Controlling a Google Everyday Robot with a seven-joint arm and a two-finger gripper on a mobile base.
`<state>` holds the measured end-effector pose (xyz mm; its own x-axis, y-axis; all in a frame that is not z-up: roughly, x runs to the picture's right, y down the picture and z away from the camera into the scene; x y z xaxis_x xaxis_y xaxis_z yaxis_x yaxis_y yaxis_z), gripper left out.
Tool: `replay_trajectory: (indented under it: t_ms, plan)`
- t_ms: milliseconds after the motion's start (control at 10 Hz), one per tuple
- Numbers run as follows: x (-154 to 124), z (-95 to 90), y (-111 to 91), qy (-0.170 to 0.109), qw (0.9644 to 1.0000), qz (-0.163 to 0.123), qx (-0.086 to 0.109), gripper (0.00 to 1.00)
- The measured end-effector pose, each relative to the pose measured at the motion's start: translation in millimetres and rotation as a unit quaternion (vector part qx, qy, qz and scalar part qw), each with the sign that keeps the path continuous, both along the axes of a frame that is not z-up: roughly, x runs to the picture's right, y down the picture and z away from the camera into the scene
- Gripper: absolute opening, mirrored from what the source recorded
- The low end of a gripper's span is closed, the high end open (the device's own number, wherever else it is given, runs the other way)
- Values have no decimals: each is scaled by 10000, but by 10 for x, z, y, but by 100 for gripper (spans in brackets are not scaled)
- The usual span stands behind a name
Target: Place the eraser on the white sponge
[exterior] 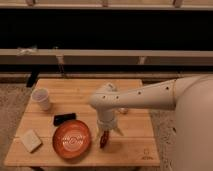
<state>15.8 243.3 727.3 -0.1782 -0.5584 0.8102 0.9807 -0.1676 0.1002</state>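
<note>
So the arm reaches in from the right and bends down over the wooden surface, with the end effector pointing straight down near the front edge, a hand's width above the wood. Honestly can't tell whether it's open or closed from this angle, and I can't see anything in it either. Just beside it on the left of the view sits the orange plate, close but I couldn't say if they touch. The eraser is lying flat on the surface, to the left of the end effector and a bit further back, right by the plate's back rim. The white sponge is well apart from the end effector, way over on the far side of the plate near the front left corner, lying flat with nothing on it. A white cup stands upright further back and left, behind the eraser.
</note>
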Motion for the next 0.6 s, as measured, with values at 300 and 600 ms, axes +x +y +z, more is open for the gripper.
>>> replay_trajectory:
  t_ms: [300,600]
  plan:
    - [-111,-26,-230,-235,9987,-367,246,80]
    - [-633,-9,-612,-681,9922,-911,501,80]
